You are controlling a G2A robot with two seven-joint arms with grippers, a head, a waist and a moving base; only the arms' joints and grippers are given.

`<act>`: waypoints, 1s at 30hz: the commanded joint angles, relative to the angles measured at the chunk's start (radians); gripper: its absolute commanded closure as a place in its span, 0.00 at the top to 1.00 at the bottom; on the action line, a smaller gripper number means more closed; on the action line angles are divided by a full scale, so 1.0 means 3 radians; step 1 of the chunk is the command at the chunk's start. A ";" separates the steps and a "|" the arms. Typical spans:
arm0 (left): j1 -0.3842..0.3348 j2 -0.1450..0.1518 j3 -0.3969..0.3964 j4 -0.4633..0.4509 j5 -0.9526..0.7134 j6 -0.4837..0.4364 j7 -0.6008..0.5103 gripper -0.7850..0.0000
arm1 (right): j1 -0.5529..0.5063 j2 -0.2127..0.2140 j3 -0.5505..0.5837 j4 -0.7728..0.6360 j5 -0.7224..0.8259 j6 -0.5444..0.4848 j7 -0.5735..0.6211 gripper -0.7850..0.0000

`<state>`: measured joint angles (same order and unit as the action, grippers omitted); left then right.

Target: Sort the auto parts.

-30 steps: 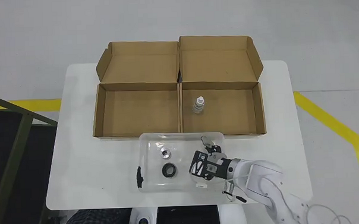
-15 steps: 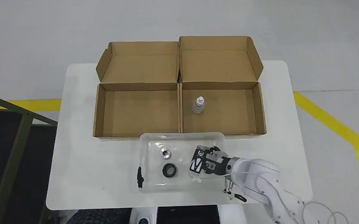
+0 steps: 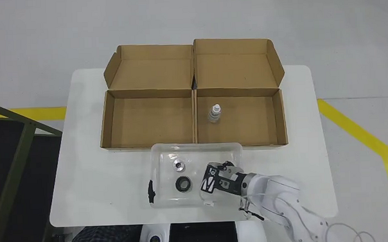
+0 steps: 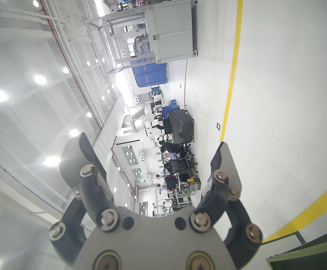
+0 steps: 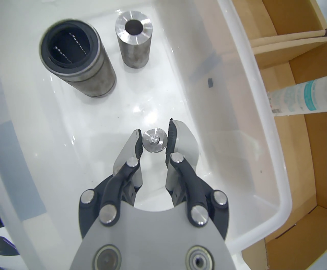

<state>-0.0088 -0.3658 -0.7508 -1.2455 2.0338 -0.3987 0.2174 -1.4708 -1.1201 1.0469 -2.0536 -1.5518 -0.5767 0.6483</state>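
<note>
The clear bin (image 3: 193, 145) sits at 6 o'clock on the white desk (image 3: 87, 189). Inside it, the right hand (image 5: 154, 136) is narrowed onto a small round metal part (image 5: 154, 140). Its two ribbed pads (image 5: 170, 139) press the part's rim from opposite sides, and the part's flat face, with a small stub at its middle, looks up at the wrist camera. Whether the part rests on the bin floor or hangs just above it cannot be told. From above, this hand lies at about 4 o'clock within the bin, and the arm comes in over the bin's 5 o'clock corner.

Two more parts stand upright in the bin, open ends up and well apart from the held one. A large steel cylinder (image 5: 76, 60) with a black lining is at about 8 o'clock. A smaller steel bushing (image 5: 133, 41) with a plain bore is at about 10 o'clock. They stand near each other without touching.

Two open cardboard boxes lie side by side just beyond the bin, lids folded back. The left box (image 3: 149, 122) is at 11 o'clock on the desk and the right box (image 3: 245, 122) at 1 o'clock. A white bottle (image 3: 214, 112) stands in the right box close to its 9 o'clock wall.

The left hand (image 4: 152, 143) is spread wide with nothing between its fingers and points out into the workshop hall.
</note>
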 commanded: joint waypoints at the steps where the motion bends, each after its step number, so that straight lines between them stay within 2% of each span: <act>1: 0.0000 0.0000 0.0000 0.0000 0.0000 0.0000 0.0000 1.00 | -0.0009 0.0003 0.0006 -0.0017 0.0014 -0.0009 -0.0077 0.00; 7: 0.0000 0.0000 0.0000 0.0000 0.0000 0.0000 0.0000 1.00 | 0.0001 0.0014 0.0074 0.0038 0.0165 -0.0103 -0.0441 0.00; 14: 0.0000 0.0000 0.0000 0.0000 0.0000 0.0000 0.0000 1.00 | -0.0002 0.0030 0.0143 0.0175 0.0243 -0.0217 -0.1143 0.00; 25: 0.0000 0.0000 0.0000 0.0000 0.0000 0.0000 0.0000 1.00 | -0.0111 0.0068 0.0524 0.0196 0.1003 -0.0455 -0.2146 0.00; 30: 0.0000 0.0000 0.0000 0.0000 0.0000 0.0000 0.0000 1.00 | -0.0180 0.0089 0.0750 0.0187 0.1217 -0.0459 -0.2378 0.00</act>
<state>-0.0088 -0.3658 -0.7508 -1.2455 2.0338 -0.3987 0.2174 -1.5240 -1.0939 1.2626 -2.0006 -1.2016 -0.7135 -0.0542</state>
